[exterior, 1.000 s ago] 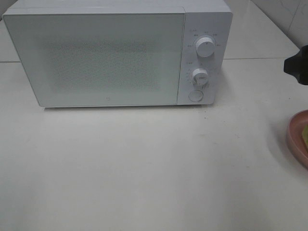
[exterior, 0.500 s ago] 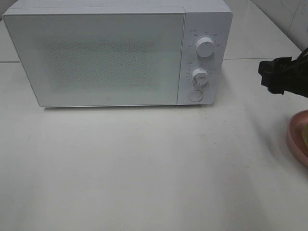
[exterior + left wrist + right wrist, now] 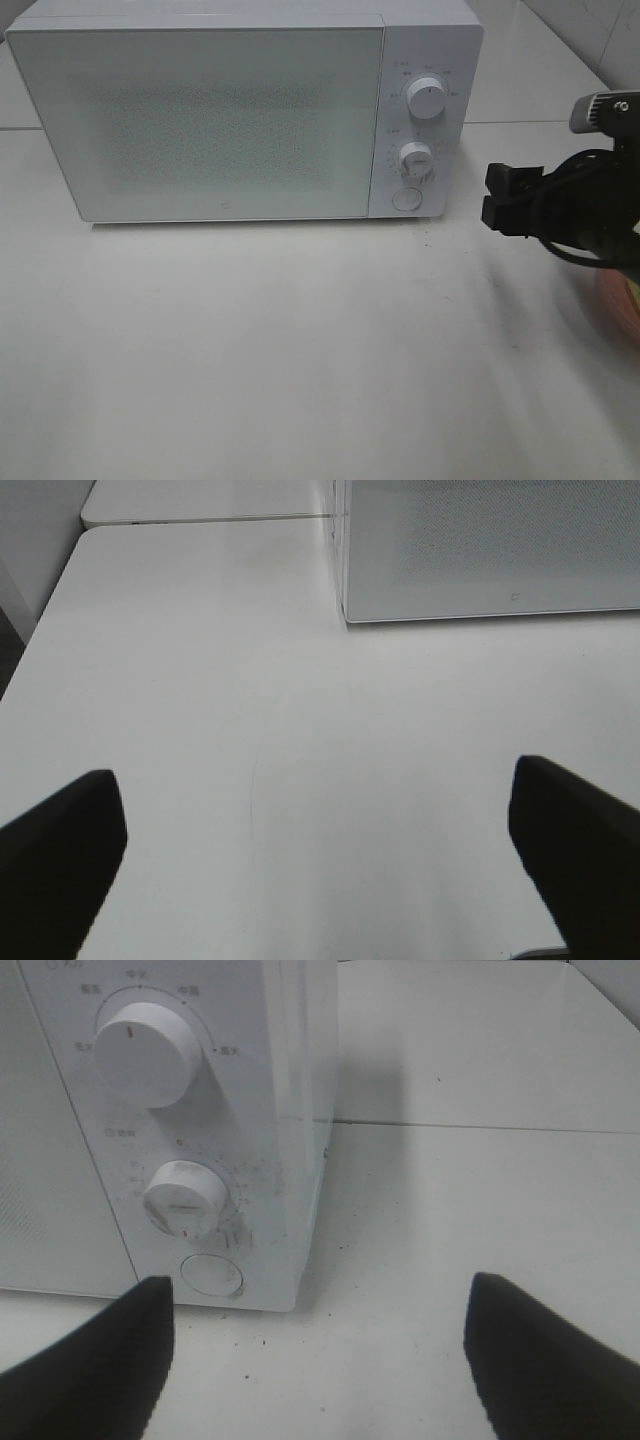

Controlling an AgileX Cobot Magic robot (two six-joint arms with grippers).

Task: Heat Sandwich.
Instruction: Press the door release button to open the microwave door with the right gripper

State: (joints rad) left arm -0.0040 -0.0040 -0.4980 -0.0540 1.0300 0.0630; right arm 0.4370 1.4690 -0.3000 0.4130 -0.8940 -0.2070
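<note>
Well, the white microwave [image 3: 200,120] sits at the far side of the white table [image 3: 300,350] with its door shut. On its right-hand panel I can see an upper knob [image 3: 427,100], a lower knob [image 3: 415,160] and a round button [image 3: 405,198] beneath them. The right gripper [image 3: 503,200] reaches in from the right edge. It is just to the right of that panel, about level with the button, and not touching the microwave. Its two black fingers [image 3: 90,1360] stand wide apart with nothing between them, so it is open and empty (its own camera looks past the fingertips at the knobs and the button). Under that arm, at the right edge of the table, a blurred strip of pink plate [image 3: 618,310] shows. The sandwich I cannot make out, since the arm covers most of the plate and the rest runs out of view. The left gripper [image 3: 320,870] is not in the high view. Its wrist camera shows both fingers spread wide over the table top, holding nothing, with the microwave's near left corner farther off ahead of it.
</note>
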